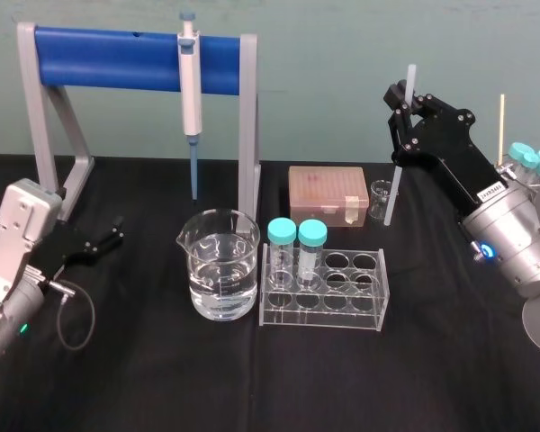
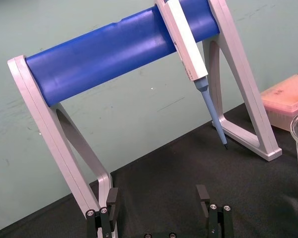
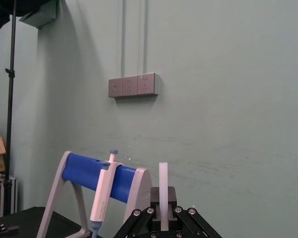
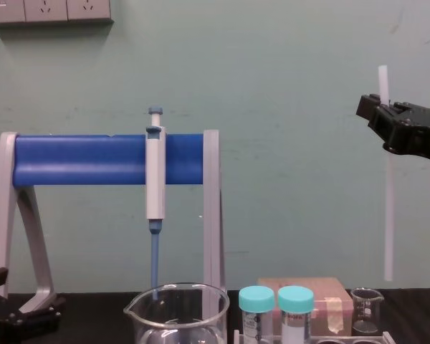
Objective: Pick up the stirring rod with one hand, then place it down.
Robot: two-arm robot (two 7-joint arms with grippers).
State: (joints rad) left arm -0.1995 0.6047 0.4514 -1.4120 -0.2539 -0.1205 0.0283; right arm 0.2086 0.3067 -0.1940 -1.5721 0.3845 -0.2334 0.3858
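Left gripper parked open, low at the near left of the desk; right gripper clamps the stirring rod aloft at far right.
The rod hangs upright, pinched near its top, lower end beside a small beaker. It looks light, stiff, slick and probably brittle; a gentle mid-length grip would likely steady it.

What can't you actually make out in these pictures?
Head view: the right gripper hides the stretch of the stirring rod it clamps.
Head view: the label on the right arm is too small to read.
Chest view: the bottom edge cuts off the large beaker's base.
Left wrist view: the bottom edge cuts off the open left gripper below its fingers.
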